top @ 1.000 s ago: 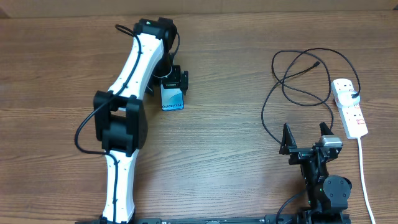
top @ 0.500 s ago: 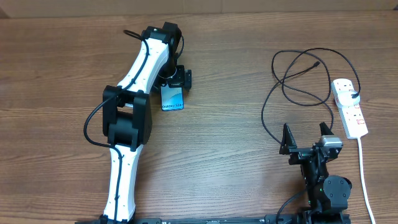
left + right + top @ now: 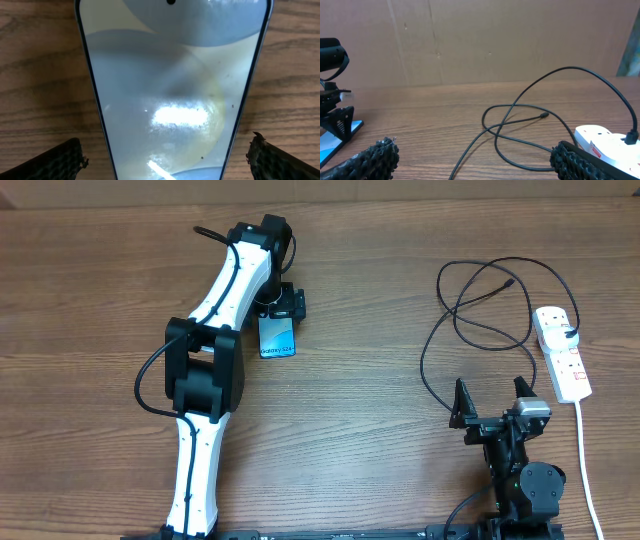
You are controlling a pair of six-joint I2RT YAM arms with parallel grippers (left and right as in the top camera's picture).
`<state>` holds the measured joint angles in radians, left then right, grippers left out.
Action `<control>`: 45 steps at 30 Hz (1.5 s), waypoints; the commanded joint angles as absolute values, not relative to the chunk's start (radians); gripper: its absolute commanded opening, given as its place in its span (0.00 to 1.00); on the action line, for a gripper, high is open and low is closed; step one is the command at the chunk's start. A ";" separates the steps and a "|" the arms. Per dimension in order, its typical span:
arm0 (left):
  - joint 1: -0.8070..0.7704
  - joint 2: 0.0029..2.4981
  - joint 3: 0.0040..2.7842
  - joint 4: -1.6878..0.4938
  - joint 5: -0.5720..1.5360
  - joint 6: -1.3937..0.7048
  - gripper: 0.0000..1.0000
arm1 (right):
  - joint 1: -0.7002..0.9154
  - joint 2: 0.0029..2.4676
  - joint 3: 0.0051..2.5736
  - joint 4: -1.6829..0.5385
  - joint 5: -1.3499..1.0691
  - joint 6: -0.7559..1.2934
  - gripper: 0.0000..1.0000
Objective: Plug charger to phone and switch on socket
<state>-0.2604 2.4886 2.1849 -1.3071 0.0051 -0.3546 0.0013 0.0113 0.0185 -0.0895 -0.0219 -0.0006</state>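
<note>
The phone [image 3: 278, 340] lies flat on the table, blue screen up, and fills the left wrist view [image 3: 172, 75]. My left gripper [image 3: 283, 311] is open over its far end. Its fingers [image 3: 167, 162] straddle the phone without touching the edges. The black charger cable [image 3: 470, 320] lies in loops at the right, its connector tip [image 3: 512, 281] free on the table. The tip also shows in the right wrist view [image 3: 545, 115]. The white socket [image 3: 562, 352] lies at the far right with the charger plugged in. My right gripper [image 3: 492, 395] is open and empty near the front edge, short of the cable loops [image 3: 520, 130].
The socket's white cord [image 3: 585, 465] runs to the front edge at the far right. A brown cardboard wall [image 3: 480, 40] stands behind the table. The socket [image 3: 602, 142] sits just past my right finger in the right wrist view.
My left arm has moved slightly down, its gripper staying over the phone's far end. The phone, cable, socket and right arm have not moved.
</note>
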 commanded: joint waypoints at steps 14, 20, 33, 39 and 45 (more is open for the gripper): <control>-0.262 2.494 2.116 -1.226 -0.007 -0.374 1.00 | 0.000 0.003 0.008 -0.082 -0.016 -0.005 1.00; -0.262 2.494 2.117 -1.234 -0.007 -0.366 0.95 | 0.000 0.003 0.008 -0.082 -0.016 -0.005 1.00; -0.260 2.493 2.117 -1.234 -0.002 -0.354 0.83 | 0.000 0.003 0.008 -0.082 -0.016 -0.005 1.00; -0.260 2.491 2.122 -1.249 0.001 -0.336 0.80 | 0.000 0.003 0.008 -0.080 -0.057 -0.005 1.00; -0.260 2.491 2.123 -1.252 0.004 -0.310 0.69 | 0.000 0.003 0.008 -0.062 -0.167 0.219 1.00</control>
<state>-0.2604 2.4863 2.1414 -1.2419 0.0139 -0.3412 0.0013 0.0113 0.0185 -0.0811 -0.0750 0.0563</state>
